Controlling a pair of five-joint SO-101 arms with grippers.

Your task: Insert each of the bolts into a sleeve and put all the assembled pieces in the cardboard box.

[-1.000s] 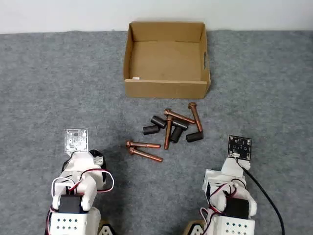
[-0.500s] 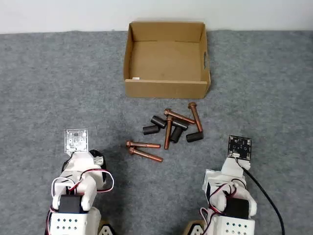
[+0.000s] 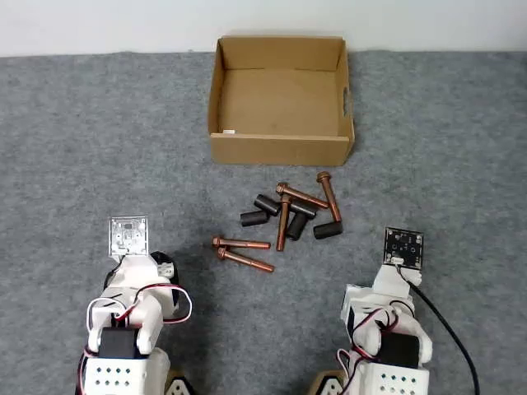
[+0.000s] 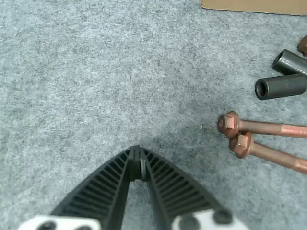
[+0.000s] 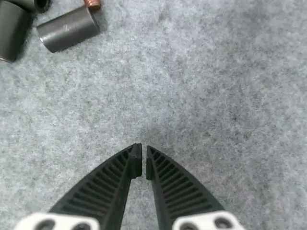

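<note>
Five bolts [image 3: 283,222] and several dark sleeves [image 3: 254,218] lie loose on the grey table [image 3: 82,148], between the two arms and the cardboard box [image 3: 280,151]. The box stands open with none of these pieces inside, and no bolt sits in a sleeve yet. State of the left gripper [image 4: 139,164]: fingers pressed together, holding nothing, over bare table. State of the right gripper [image 5: 144,163]: fingers drawn together to a hairline gap, holding nothing, also over bare table. Nearest to the left gripper are the first bolt [image 4: 268,128] and the second bolt [image 4: 278,156], side by side and close to touching at the heads. Both lie ahead of that gripper and off toward the middle of the table. Their heads point toward the left arm's side and their shanks run off toward the right arm's side, so the long axes lie crosswise to that gripper's line of reach. Nearest to the right gripper is the end sleeve [image 5: 68,28], on its side, ahead and off toward the middle, with a bolt tip [image 5: 91,4] just beside one end. Judged allocation: the left arm is better placed for a bolt, closing across the shank rather than along it. The right arm is better placed for the end sleeve. Both grippers must spread before either pick.
</note>
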